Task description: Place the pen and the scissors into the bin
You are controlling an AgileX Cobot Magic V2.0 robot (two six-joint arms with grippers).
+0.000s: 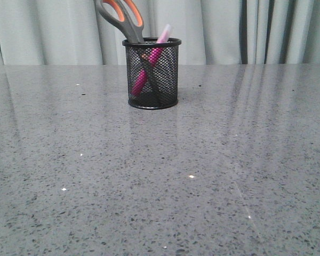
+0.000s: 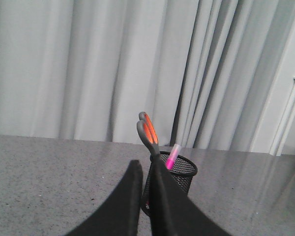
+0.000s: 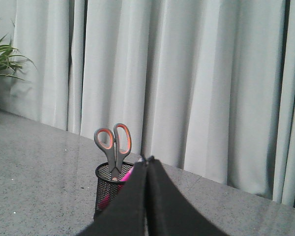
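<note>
Hanging low in the left wrist view, the left gripper (image 2: 146, 196) shows two dark fingers with only a thin slit between them, nothing held; the right gripper (image 3: 146, 196) in its own view has its fingers pressed together, also empty. Neither arm shows in the front view. Just beyond both pairs of fingertips, apart from them, stands the bin (image 1: 152, 73), upright on the grey speckled table (image 1: 160, 176). Inside it the scissors (image 1: 122, 18) stand blades down, their long axis nearly vertical and leaning a little, grey-and-orange handles rising well above the rim. Beside them the pen (image 1: 148, 66) slants across the cup, magenta body low behind the mesh, clear cap poking just over the rim on the side away from the scissor handles. Bare tabletop lies all around the bin, with wide room between it and the grippers. Farther back, past the table's far edge, hangs a pale pleated curtain (image 1: 256, 32).
</note>
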